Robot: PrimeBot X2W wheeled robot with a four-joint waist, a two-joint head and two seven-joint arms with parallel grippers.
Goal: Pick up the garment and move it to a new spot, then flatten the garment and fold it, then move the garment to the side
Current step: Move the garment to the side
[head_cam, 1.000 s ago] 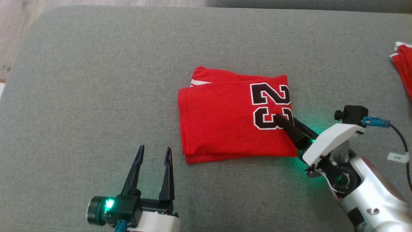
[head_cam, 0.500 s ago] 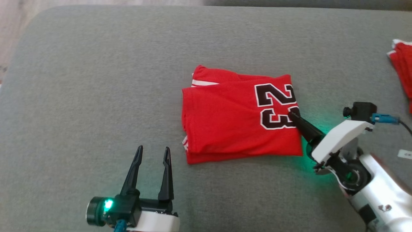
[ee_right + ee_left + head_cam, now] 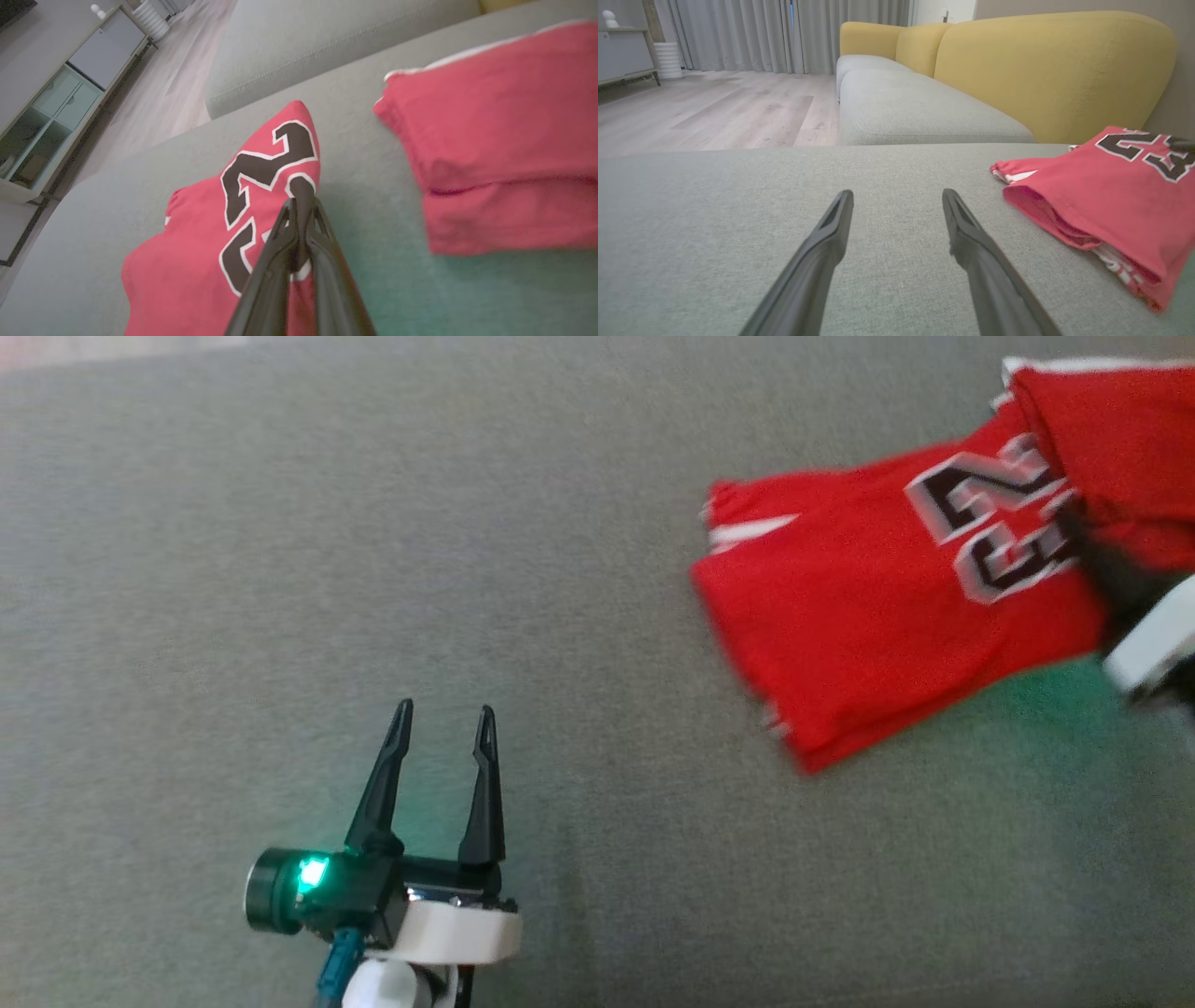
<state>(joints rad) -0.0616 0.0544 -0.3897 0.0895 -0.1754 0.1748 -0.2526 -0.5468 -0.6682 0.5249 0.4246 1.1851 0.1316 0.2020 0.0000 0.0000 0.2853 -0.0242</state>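
The right gripper (image 3: 302, 198) has its fingers pressed together on one edge of the folded red number 23 jersey (image 3: 201, 242), right at the printed digits. That end is lifted, while the rest trails on the grey seat cushion (image 3: 280, 569) toward its far right side. The main risk is the fold coming undone. The pinch sits at a single point on the edge, and I cannot tell whether it takes in every layer. If it does not, the lower layers could lag on the rough upholstery and fan out as the bundle is pulled. Such a narrow bite could also slip free under that friction. A second folded red garment (image 3: 504, 140) lies just beside the gripped end with a strip of cushion between them, so a sweep that carries too far could ruck or shove it. The left gripper (image 3: 443, 723) is spread wide and empty, well apart from the jersey, so nothing supports the trailing end.
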